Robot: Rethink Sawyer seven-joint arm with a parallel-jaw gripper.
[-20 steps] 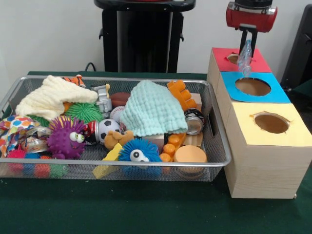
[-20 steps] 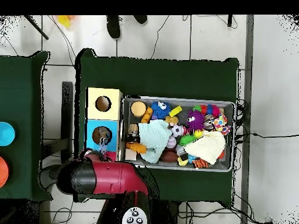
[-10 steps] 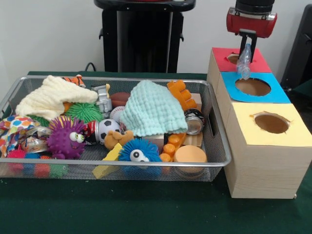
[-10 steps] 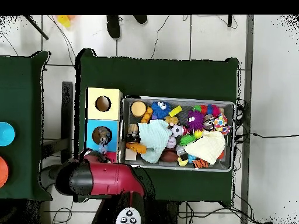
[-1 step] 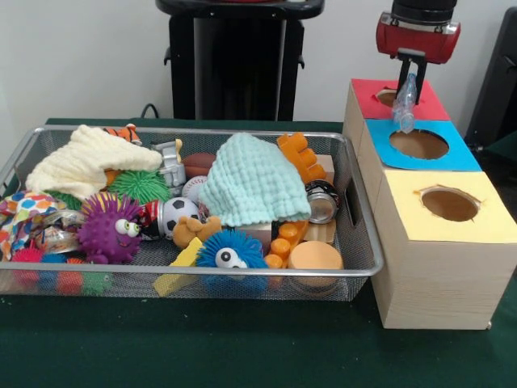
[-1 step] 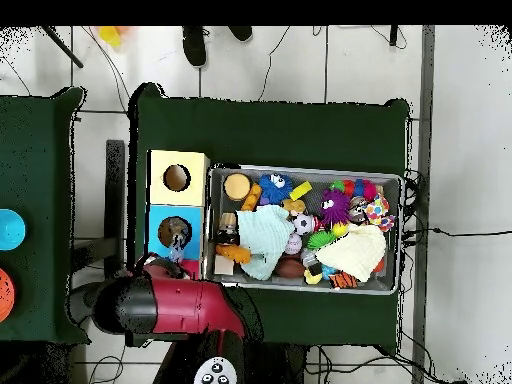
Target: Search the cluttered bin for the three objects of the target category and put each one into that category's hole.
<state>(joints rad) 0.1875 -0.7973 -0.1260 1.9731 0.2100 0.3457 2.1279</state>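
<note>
box tops (image 5: 401, 100) — red, blue, yellow | cloth (image 5: 252, 179) mint | spiky ball (image 5: 107, 228) purple | table (image 5: 242, 347) — dark green

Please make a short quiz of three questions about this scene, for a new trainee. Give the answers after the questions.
1. True or false: the gripper holds a clear plastic bottle.
2. The bottle hangs near which hole? A) yellow hole B) blue hole C) none, it hangs above the wire bin
3. Fill in: in the bin, the mint green cloth lies beside an ______ block toy.

Key: 1 true; 2 B; 3 orange.
</note>
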